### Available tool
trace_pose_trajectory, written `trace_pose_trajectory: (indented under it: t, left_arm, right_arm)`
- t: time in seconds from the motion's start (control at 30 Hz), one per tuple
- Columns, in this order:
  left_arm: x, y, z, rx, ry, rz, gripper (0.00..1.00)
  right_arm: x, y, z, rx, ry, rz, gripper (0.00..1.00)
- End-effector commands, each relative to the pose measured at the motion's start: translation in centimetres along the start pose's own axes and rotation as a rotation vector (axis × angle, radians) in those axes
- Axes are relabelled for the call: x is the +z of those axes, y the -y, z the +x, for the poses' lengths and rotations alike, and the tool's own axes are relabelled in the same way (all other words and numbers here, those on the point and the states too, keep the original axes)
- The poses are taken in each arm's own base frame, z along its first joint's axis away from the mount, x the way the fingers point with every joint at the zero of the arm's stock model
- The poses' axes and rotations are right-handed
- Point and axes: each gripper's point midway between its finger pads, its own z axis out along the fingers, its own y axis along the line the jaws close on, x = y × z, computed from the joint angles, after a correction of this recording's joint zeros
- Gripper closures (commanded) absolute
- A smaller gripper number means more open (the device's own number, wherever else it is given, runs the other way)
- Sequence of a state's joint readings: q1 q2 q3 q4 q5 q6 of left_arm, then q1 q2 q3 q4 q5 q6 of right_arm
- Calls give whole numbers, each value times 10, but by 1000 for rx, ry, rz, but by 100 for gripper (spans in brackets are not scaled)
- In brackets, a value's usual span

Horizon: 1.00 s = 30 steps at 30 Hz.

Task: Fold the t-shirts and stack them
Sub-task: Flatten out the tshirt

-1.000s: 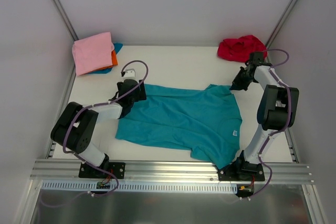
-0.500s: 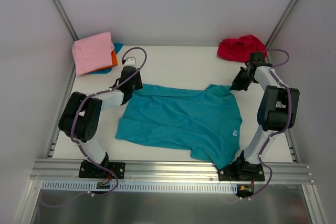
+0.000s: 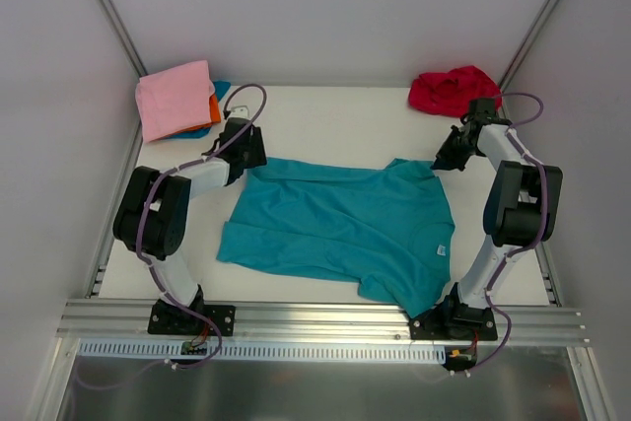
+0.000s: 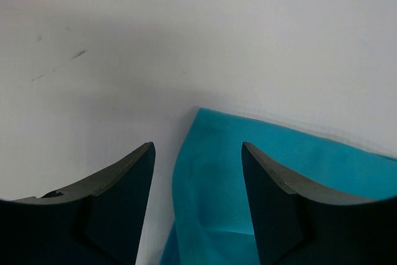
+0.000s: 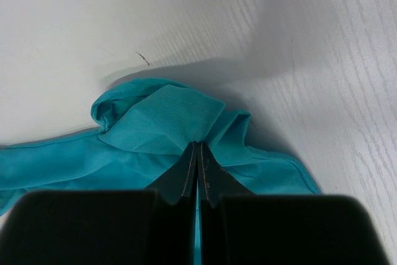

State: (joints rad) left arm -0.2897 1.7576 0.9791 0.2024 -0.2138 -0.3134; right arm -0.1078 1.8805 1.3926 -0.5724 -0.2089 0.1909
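Note:
A teal t-shirt (image 3: pixel 340 229) lies spread on the white table, unfolded. My left gripper (image 3: pixel 248 157) is open at the shirt's far left corner; in the left wrist view that corner (image 4: pixel 248 172) lies between the two fingers (image 4: pixel 118 197), not gripped. My right gripper (image 3: pixel 441 163) is shut on the shirt's far right corner, and the right wrist view shows bunched teal cloth (image 5: pixel 167 122) pinched at the fingertips (image 5: pixel 197 147). A crumpled red t-shirt (image 3: pixel 452 89) lies at the back right. A folded pink t-shirt (image 3: pixel 175 98) tops a stack at the back left.
Under the pink shirt, orange (image 3: pixel 214 108) and blue (image 3: pixel 221 92) folded shirts show at the edge. Grey walls close in the table on the left, back and right. A metal rail (image 3: pixel 315 320) runs along the near edge.
My left gripper has moved away from me a little, at the shirt's far left corner. The shirt's left edge looks the same. The right arm has stayed still.

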Motion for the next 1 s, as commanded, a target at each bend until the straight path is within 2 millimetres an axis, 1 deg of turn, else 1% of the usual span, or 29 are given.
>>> trace_pose_trajectory:
  t: [0.0,0.03,0.07,0.13,0.17,0.2,0.27,0.3,0.4,0.43,0.53,0.63,0.7,0.73,0.77,0.8,0.9,0.97]
  left_arm:
    - [8,-8,-2,-60,-59,-17,41]
    - [10,-7,-8,-72,-62,-15,42]
    - [13,-9,1,-82,-104,-21,42]
    - [17,-10,0,-106,-138,-12,43]
    - [20,-10,6,-113,-159,-8,43]
    - [21,-8,5,-120,-165,7,43]
    - [22,-5,5,-125,-169,22,44]
    - [21,-4,11,-129,-200,34,44]
    - [24,-2,19,-135,-251,39,44]
    - [25,0,19,-135,-260,51,44]
    - [25,-1,24,-138,-282,47,45]
    - [22,3,29,-144,-305,71,47]
    - [21,3,31,-144,-309,72,54]
    - [21,3,32,-146,-314,72,59]
    - [20,3,33,-147,-318,73,68]
    - [20,2,35,-149,-323,68,99]
    - [17,2,37,-152,-330,66,100]
    - [16,0,34,-153,-315,60,100]
  right_arm:
    - [-16,-6,-6,-4,40,-23,99]
    - [-15,-6,-7,-5,40,-23,100]
    - [-15,-5,-6,-4,38,-21,99]
    - [-16,-5,-6,-5,42,-19,100]
    - [-15,-5,-6,-5,41,-17,100]
    - [-16,-5,-7,-6,45,-19,100]
    - [-16,-5,-7,-5,43,-16,100]
    - [-15,-5,-8,-5,45,-17,100]
    - [-15,-4,-8,-3,45,-12,100]
    - [-15,-4,-7,-4,43,-11,100]
    - [-15,-3,-8,-4,44,-8,100]
    - [-14,-3,-7,-2,42,-7,100]
    - [-13,-3,-7,-1,42,-9,100]
    - [-12,-3,-7,-1,41,-8,100]
    - [-12,-2,-5,0,37,-6,100]
    - [-11,-2,-5,2,35,-6,100]
    - [-12,-3,-6,2,37,-10,100]
    - [-13,-4,-7,-1,39,-12,100]
